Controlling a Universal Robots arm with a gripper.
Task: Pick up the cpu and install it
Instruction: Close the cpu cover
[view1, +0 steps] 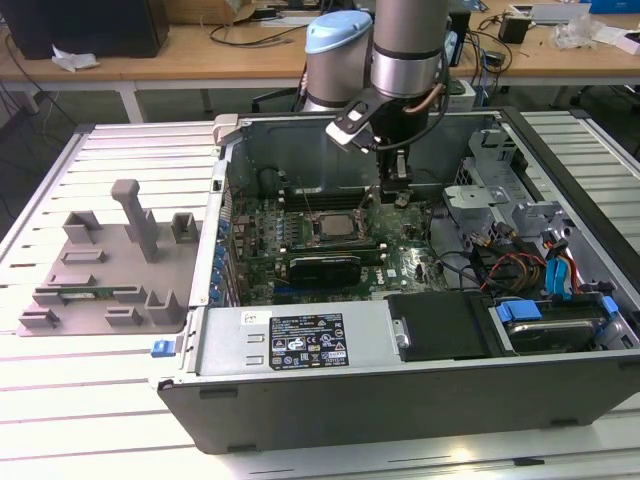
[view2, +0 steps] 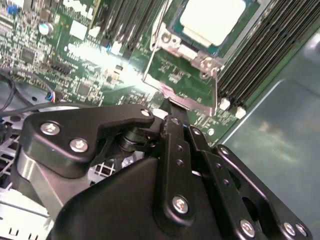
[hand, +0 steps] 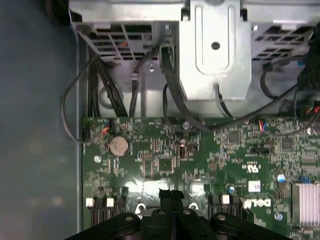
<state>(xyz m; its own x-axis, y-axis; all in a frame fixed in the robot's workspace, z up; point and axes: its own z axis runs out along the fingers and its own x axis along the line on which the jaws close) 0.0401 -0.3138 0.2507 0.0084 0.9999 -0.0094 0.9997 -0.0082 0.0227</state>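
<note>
Silver-topped, the cpu (view2: 212, 20) sits in its socket frame (view2: 170, 42) on the green motherboard (hand: 165, 165). We see the pincer (hand: 172, 194) narrowed, empty, just beside it. A printed sticker (view1: 305, 340) marks the case.

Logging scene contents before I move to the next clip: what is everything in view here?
cpu: one, silver-grey top, sitting in the socket on the motherboard.
socket frame: one, metal, at the cpu's edge.
motherboard: one, green, inside the computer case.
coin battery: one, silver, on the motherboard.
cables: several, black, beside the motherboard.
computer case: one, grey, open, on the table.
fixture tray: one, grey, at the exterior view's left of the case.
table: one, white, slatted.
arm: one, silver with a pale blue cap, above the case.
claw: one, black, shut, low over the motherboard by the cpu.
</note>
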